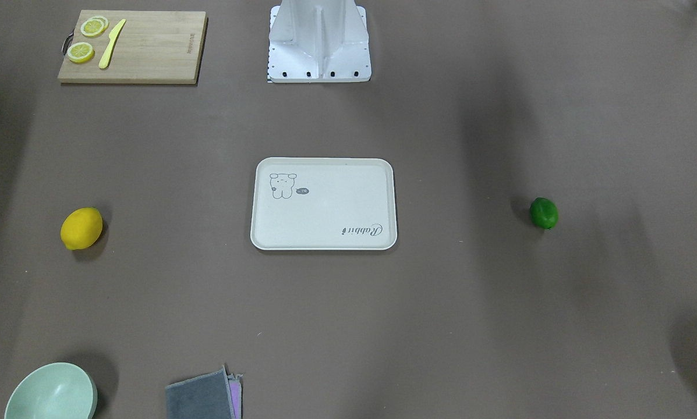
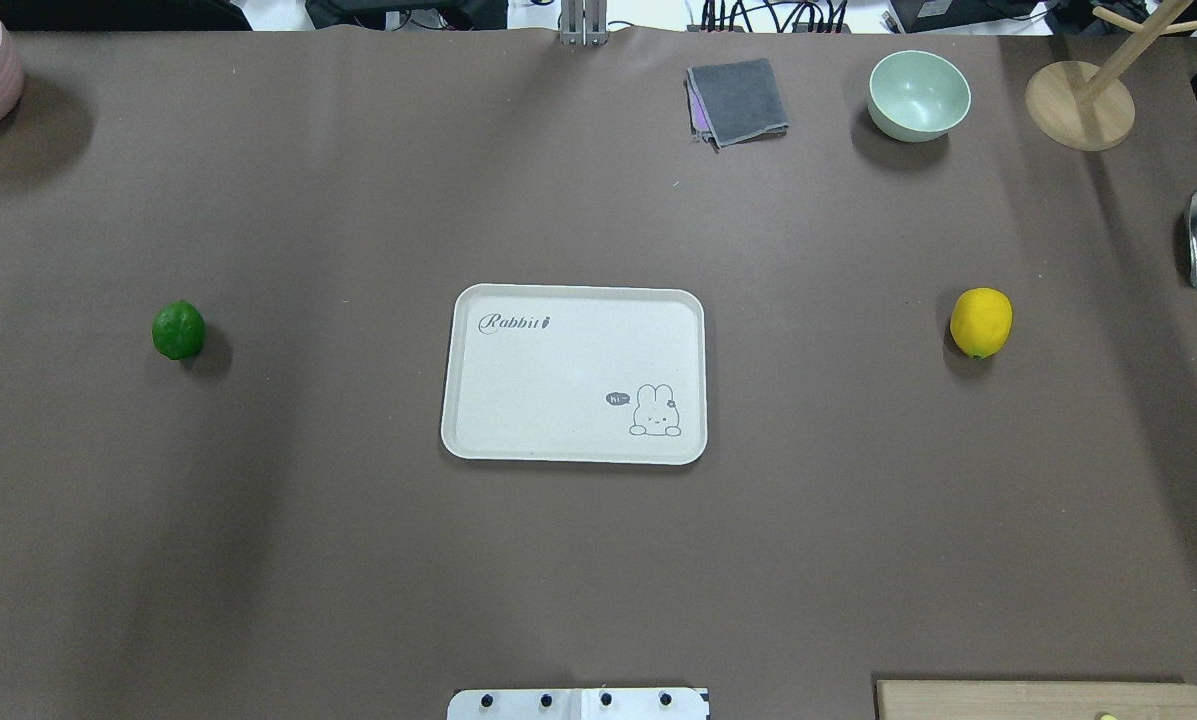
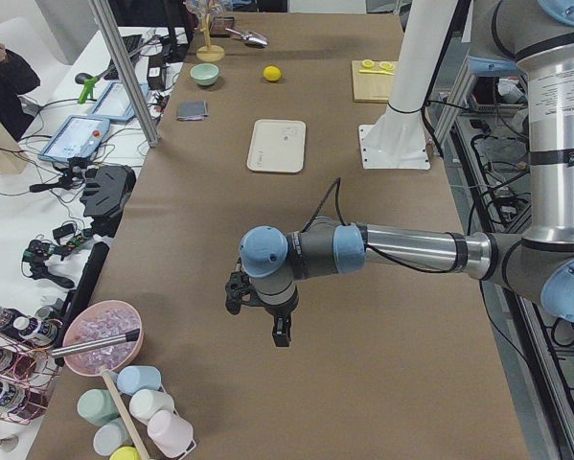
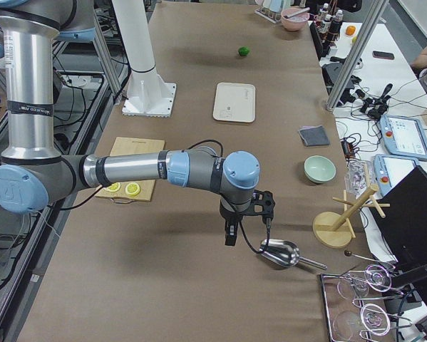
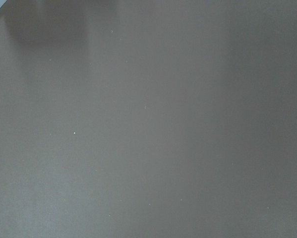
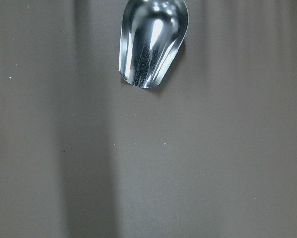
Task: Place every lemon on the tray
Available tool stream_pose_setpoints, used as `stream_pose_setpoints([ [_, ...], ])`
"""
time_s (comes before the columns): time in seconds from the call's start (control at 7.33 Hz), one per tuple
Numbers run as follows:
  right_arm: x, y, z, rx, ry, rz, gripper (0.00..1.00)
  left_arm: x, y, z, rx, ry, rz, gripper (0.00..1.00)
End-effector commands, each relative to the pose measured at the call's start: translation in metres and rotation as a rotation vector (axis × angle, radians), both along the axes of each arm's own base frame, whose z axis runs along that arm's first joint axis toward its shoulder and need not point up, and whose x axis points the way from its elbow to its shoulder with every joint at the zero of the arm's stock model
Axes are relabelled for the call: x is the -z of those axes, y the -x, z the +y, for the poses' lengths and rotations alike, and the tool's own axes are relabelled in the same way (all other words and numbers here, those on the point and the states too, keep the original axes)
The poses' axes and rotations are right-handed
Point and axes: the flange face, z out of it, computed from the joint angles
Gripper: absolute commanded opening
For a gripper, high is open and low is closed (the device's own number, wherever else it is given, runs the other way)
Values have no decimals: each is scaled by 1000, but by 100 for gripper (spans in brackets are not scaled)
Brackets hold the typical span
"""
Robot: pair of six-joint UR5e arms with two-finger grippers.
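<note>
tray [image 2: 558, 380] lies at the centre of the worktop. yellow lemon [image 2: 981, 322] rests on the cover toward the robot's right end, green lemon [image 2: 178, 330] toward the left end, both well apart from the tray. left gripper [image 3: 279, 333] hangs over the left end, right gripper [image 4: 229, 235] over the right end near a metal scoop [image 4: 281, 253]. jaw opening cannot be told for either.

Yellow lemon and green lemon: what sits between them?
Only the empty tray lies between green lemon and yellow lemon, bare table either side, shown in the overhead view.
</note>
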Motion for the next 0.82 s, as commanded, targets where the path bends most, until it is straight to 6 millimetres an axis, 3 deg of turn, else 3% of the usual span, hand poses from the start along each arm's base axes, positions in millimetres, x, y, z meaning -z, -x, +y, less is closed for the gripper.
stream_pose_setpoints([
  [0.0, 0, 0, 0, 0, 0, 4, 98, 0, -2, -3, -10, -1, -21, 99],
  [0.41, 3, 0, 0, -2, -4, 3, 98, -8, 0, -4, -18, 2, -42, 99],
  [0.68, 8, 0, -3, -10, -6, -9, 98, 14, 1, -27, -18, -46, -70, 98],
])
